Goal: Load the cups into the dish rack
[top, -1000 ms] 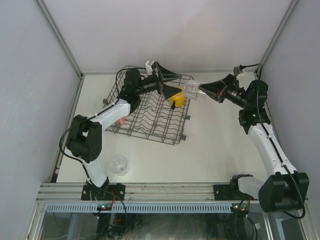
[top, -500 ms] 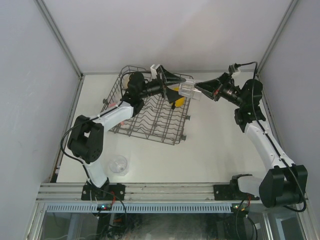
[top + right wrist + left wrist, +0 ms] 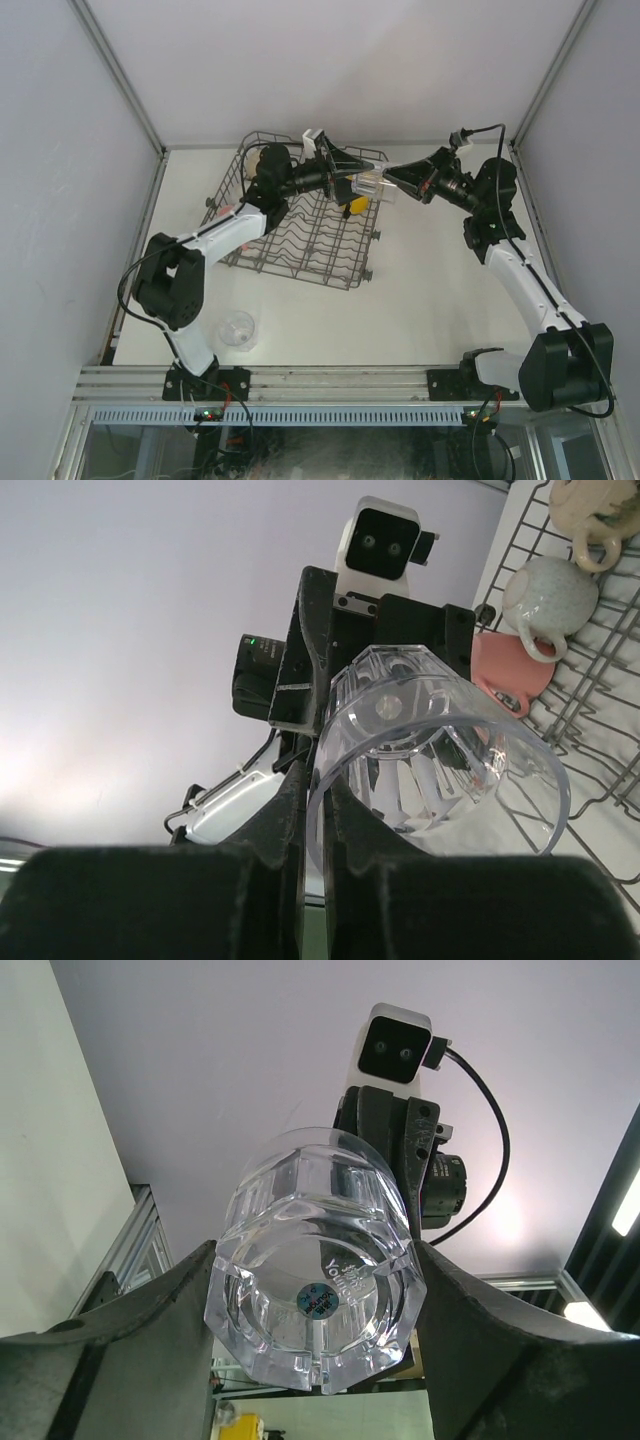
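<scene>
A clear glass tumbler (image 3: 372, 185) hangs in the air over the right edge of the dish rack (image 3: 300, 240), held between both arms. My right gripper (image 3: 388, 183) is shut on its rim (image 3: 440, 750), one finger inside and one outside. My left gripper (image 3: 352, 178) has a finger against each side of the tumbler's thick base (image 3: 315, 1300). A yellow mug (image 3: 353, 205) sits in the rack just below. The right wrist view shows a pink mug (image 3: 510, 670), a white mug (image 3: 545, 595) and a tan mug (image 3: 590, 510) in the rack.
A second clear tumbler (image 3: 237, 330) stands on the table at the front left, near the left arm's base. The rack's wire wall (image 3: 590, 680) runs under the held tumbler. White walls close off the back and both sides.
Both grippers have come together over the rack's right edge. The right gripper carried the tumbler leftward until its base went between the left fingers, which now touch it.
</scene>
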`<state>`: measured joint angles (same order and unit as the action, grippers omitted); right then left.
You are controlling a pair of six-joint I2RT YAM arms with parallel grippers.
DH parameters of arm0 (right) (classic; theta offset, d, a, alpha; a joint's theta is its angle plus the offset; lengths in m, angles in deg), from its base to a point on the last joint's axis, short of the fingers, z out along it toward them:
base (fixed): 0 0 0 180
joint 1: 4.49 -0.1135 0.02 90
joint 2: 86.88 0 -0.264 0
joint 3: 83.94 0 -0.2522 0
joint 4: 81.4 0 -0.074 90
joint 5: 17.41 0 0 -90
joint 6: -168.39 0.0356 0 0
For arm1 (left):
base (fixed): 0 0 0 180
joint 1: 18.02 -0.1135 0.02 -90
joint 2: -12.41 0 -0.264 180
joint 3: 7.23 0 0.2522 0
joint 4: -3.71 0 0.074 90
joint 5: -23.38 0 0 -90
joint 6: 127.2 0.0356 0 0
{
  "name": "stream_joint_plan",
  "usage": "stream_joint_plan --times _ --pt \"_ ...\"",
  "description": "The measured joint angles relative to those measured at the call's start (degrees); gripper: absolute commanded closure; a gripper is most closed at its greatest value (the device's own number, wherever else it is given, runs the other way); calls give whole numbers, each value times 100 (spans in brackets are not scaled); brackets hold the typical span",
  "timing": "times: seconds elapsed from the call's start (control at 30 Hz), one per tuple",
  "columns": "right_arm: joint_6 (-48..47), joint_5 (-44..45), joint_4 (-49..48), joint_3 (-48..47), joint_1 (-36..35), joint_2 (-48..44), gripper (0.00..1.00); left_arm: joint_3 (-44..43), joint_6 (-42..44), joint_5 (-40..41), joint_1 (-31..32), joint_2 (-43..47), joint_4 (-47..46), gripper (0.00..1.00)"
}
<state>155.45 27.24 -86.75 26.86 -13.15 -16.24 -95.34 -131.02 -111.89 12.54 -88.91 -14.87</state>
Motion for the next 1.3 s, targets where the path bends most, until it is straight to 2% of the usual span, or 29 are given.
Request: stream_joint_plan --times 0.07,0.1,0.17,0.2,0.23,0.27,0.4,0.63,0.73,0.87,1.07,1.3 --pt "-15 13 7 0 -9 0 100 0 4 0 0 0 13 87" --pt "-20 22 20 0 -13 0 94 0 7 0 0 0 17 91" --pt "-44 26 37 0 -13 0 73 0 44 2 -7 0 33 99" --pt "-66 28 63 0 -15 0 64 0 63 2 -13 0 55 100" --pt "-120 37 101 0 -17 0 50 0 101 2 -33 0 94 100" --pt "-166 42 149 -2 -22 0 44 -2 153 2 -50 2 166 100" --pt "-525 90 553 -15 42 -50 32 -13 544 2 -219 13 684 100" --pt "-1821 468 2365 -15 457 -763 28 -664 2050 409 -986 11 2833 100" --pt "-2446 675 3167 -17 702 -1178 28 -1598 3008 929 -1189 -120 4280 100" --pt "-3025 841 3912 -20 955 -1491 27 -2914 4087 1731 -1202 -501 5759 100" --pt "-3484 855 4465 -20 1290 -1572 27 -4419 5318 3029 -1134 -1362 7632 100" --pt "-3685 704 4671 -20 1585 -1569 27 -4872 6188 4374 -953 -2079 8832 100"
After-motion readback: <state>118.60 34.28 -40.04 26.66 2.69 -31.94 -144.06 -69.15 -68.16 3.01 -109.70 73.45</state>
